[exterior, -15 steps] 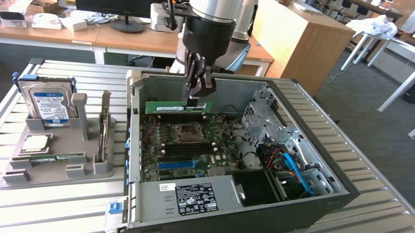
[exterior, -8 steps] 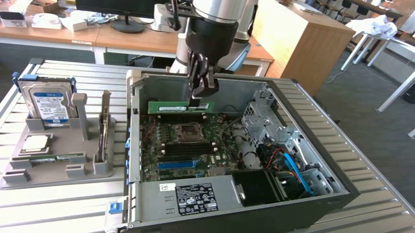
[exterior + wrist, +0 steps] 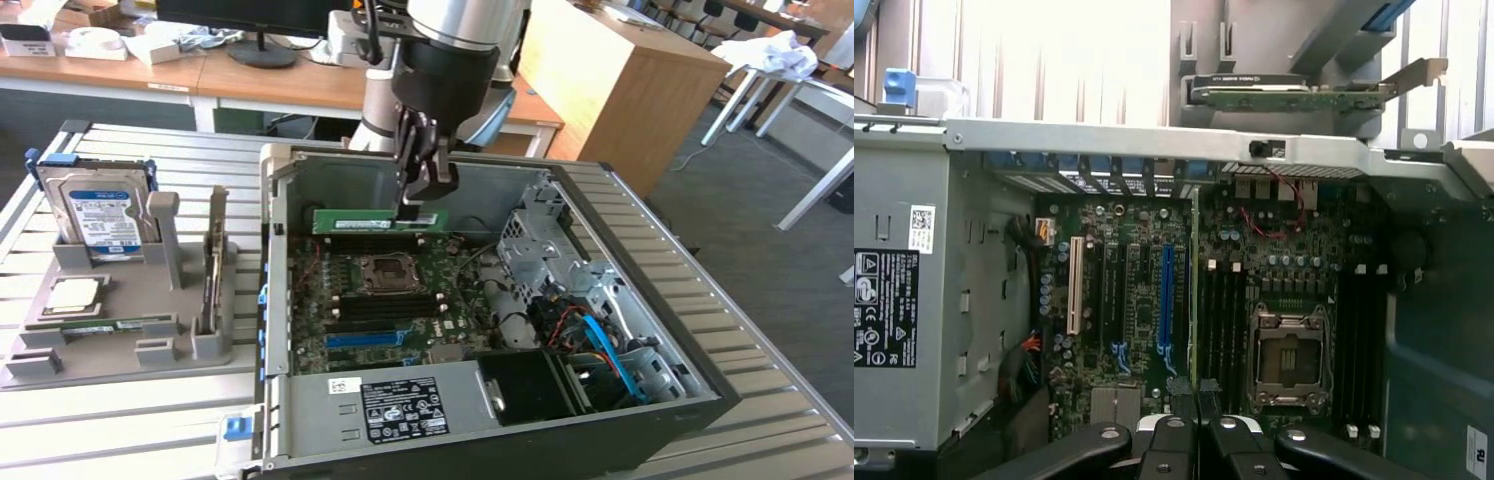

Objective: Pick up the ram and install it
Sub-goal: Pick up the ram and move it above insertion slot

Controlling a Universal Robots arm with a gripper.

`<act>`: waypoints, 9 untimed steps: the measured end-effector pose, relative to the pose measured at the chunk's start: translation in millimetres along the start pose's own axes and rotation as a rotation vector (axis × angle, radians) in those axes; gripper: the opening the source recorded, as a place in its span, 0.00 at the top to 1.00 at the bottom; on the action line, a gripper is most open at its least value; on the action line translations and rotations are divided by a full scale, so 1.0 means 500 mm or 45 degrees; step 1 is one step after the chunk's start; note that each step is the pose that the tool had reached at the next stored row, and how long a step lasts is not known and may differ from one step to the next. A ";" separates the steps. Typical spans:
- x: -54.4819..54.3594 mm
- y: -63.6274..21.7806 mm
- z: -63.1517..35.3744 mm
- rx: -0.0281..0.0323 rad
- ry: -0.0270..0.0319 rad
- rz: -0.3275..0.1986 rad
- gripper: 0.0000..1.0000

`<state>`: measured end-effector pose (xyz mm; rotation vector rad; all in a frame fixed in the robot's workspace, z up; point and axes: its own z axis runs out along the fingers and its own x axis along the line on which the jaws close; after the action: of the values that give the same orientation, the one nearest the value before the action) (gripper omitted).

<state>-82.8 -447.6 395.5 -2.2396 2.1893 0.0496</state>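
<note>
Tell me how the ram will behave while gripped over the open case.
Probably stiff: the ram juts level from the end effector, gripped near one end, without sagging. Likely light, being a thin board. Perhaps fragile: a bare board that could chip against the metal case.

Green ram (image 3: 355, 222) with dark chips, pinched in the black hand (image 3: 420, 214). Green motherboard (image 3: 320, 345), with a bright blue slot (image 3: 367, 338) at its six o'clock edge. Ribbed silver bench (image 3: 120, 430).
</note>
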 end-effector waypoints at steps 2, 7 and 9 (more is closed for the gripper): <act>0.000 -0.006 0.000 0.0001 -0.0001 0.002 0.88; 0.000 -0.019 0.001 0.0002 -0.0003 0.006 0.88; 0.001 -0.024 0.002 0.0003 -0.0003 0.008 0.88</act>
<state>-71.0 -447.6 394.3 -2.2327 2.1960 0.0496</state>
